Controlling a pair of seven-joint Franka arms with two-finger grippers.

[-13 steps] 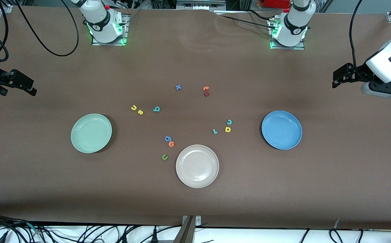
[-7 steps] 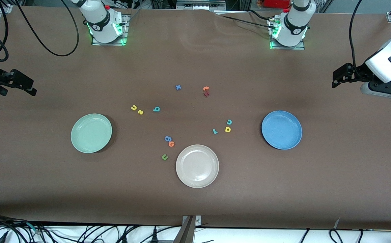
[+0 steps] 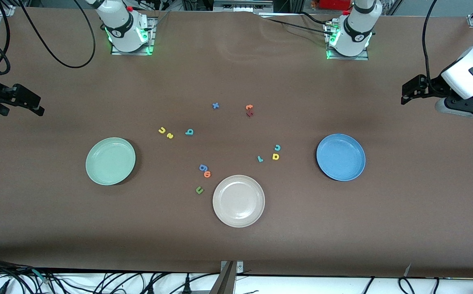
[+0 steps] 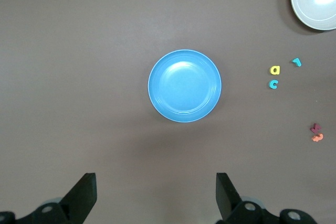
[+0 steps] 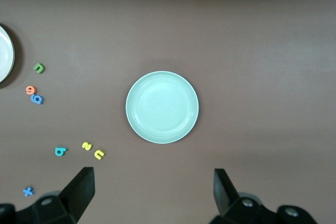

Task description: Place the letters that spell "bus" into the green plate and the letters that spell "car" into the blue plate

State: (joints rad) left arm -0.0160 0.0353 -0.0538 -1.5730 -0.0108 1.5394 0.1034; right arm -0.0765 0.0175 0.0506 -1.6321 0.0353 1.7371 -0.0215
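Observation:
The green plate (image 3: 110,161) (image 5: 162,107) lies toward the right arm's end, the blue plate (image 3: 341,157) (image 4: 184,85) toward the left arm's end. Yellow u (image 3: 162,130) (image 5: 98,154), yellow s (image 3: 170,135) and teal b (image 3: 189,132) sit in a row mid-table. Teal c (image 3: 277,147) (image 4: 273,84), yellow a (image 3: 276,157) and teal r (image 3: 260,159) cluster beside the blue plate. My right gripper (image 3: 32,104) (image 5: 154,195) hangs open and holds nothing, high over the table's end by the green plate. My left gripper (image 3: 408,94) (image 4: 156,198) is likewise open with nothing in it, by the blue plate.
A beige plate (image 3: 238,201) lies nearest the front camera. Stray letters: a blue x (image 3: 215,105), an orange and a dark red letter (image 3: 249,110), a blue g (image 3: 203,167), an orange letter (image 3: 207,174) and a green u (image 3: 199,190).
The left arm's hand has drifted very slightly; the letters, the plates and the right arm have stayed put.

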